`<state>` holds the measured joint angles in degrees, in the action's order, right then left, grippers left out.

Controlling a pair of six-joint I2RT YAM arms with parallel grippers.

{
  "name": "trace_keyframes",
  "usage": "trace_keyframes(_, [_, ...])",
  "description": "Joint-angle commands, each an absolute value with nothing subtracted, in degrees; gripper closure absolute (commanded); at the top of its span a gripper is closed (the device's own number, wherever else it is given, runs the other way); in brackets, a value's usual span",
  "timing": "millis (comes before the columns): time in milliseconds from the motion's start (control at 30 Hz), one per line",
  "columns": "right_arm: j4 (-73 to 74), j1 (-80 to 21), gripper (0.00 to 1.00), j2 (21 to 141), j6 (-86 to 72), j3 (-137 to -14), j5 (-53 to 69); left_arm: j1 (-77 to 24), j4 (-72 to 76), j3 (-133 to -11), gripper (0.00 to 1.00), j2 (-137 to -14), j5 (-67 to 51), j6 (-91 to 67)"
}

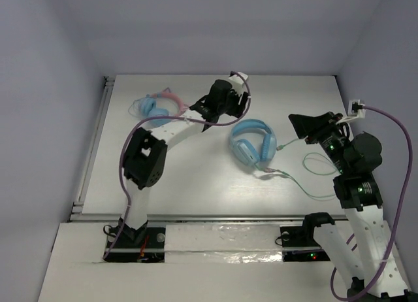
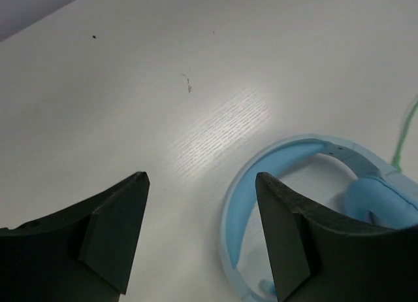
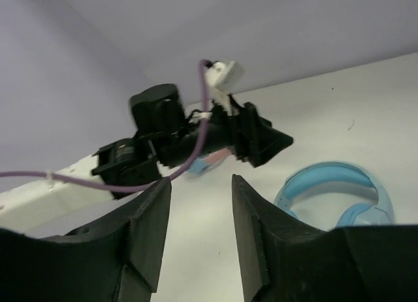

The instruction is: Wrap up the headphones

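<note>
– Near the middle of the white table (image 1: 196,184) lie the headphones (image 1: 251,145), flat and all light blue. They have a padded band in a smooth arc and two oval ear cups with soft-looking cushions.
– And the cable (image 1: 313,178)?
– Thin and pale green. It runs off to the right of the cups and lies in loose loops on the tabletop, in front of the right arm.
– What about the grippers?
– The left gripper (image 2: 200,184) has its matte black, wedge-shaped fingers apart with nothing between them, over bare table just beside the band. The right gripper (image 3: 200,184) also stands parted and empty, off to the right of the headphones.
– Does one view add anything?
– The left wrist view shows the tabletop's fine grain, a glossy sheen and a few dark specks, plus one cup and a sliver of green cable at its edge. The right wrist view looks across at the left arm and its purple cord (image 3: 203,86). Only the overhead view shows the cable loops; it also shows a smaller pair (image 1: 157,104), blue with a pink band, at the far left.
</note>
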<state>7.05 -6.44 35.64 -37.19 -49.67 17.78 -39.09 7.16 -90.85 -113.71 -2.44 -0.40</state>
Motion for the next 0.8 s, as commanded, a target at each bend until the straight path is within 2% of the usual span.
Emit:
trace_keyframes(0, [4.57, -6.24, 0.51, 35.86, -36.12, -49.22, 21.18, -39.55, 0.09, -100.18, 0.35, -118.64, -3.51, 7.73])
trace_keyframes(133, [4.31, -6.24, 0.41, 36.03, -35.77, -48.60, 21.27, -40.08, -8.41, -110.98, 0.30, -127.15, -9.57, 12.11])
trace_keyframes(333, [2.99, -6.24, 0.40, 36.74, -36.04, -47.90, 21.71, -41.13, -15.02, -116.27, 0.23, -132.79, -12.73, 16.08])
trace_keyframes(533, [2.11, -6.24, 0.39, 37.18, -36.30, -47.29, 21.97, -41.13, -17.40, -116.72, 0.23, -135.61, -16.26, 17.31])
trace_keyframes(633, [1.85, -6.24, 0.39, 37.44, -36.30, -47.20, 21.97, -41.13, -16.88, -116.72, 0.29, -136.75, -17.40, 16.88])
trace_keyframes(700, [2.02, -6.24, 0.40, 37.44, -36.30, -47.11, 21.80, -41.13, -16.61, -116.63, 0.38, -137.28, -17.23, 16.53])
trace_keyframes(733, [2.02, -6.24, 0.40, 37.44, -36.30, -47.11, 21.80, -41.13, -16.09, -116.20, 0.44, -137.46, -16.44, 15.91])
trace_keyframes(767, [1.93, -6.24, 0.40, 37.44, -36.30, -47.11, 21.80, -41.13, -15.39, -115.50, 0.58, -137.11, -15.65, 15.56])
